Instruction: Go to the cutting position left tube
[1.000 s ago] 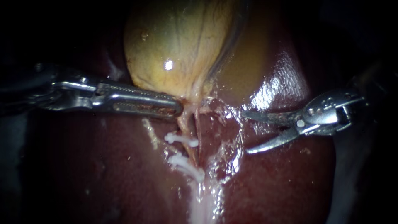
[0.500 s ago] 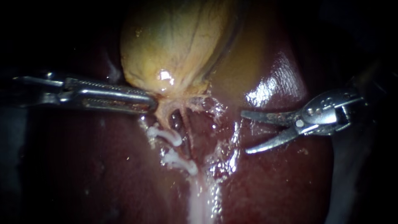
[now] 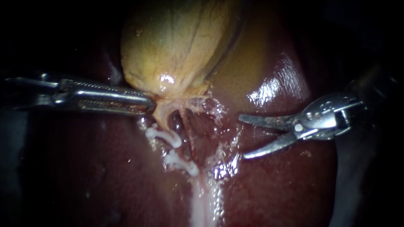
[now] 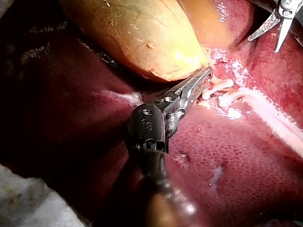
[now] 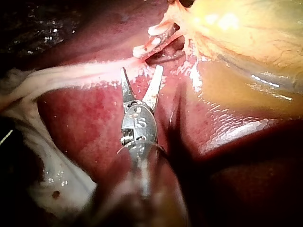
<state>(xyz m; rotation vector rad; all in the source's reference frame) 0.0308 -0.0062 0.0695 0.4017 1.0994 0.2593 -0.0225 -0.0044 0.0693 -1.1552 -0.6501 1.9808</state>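
Two instruments were counted: one left instrument point(image 3: 150, 105) and one right instrument point(image 3: 242, 138), with two jaws on each. There was one gallbladder point(image 3: 176, 46), far, and one liver point(image 3: 105, 168). Two tubes left the gallbladder's near end, a left tube point(image 3: 162, 115) and a right tube point(image 3: 189, 130). Two white clips sat on the left tube, a farther clip point(image 3: 165, 136) and a nearer clip point(image 3: 182, 163).
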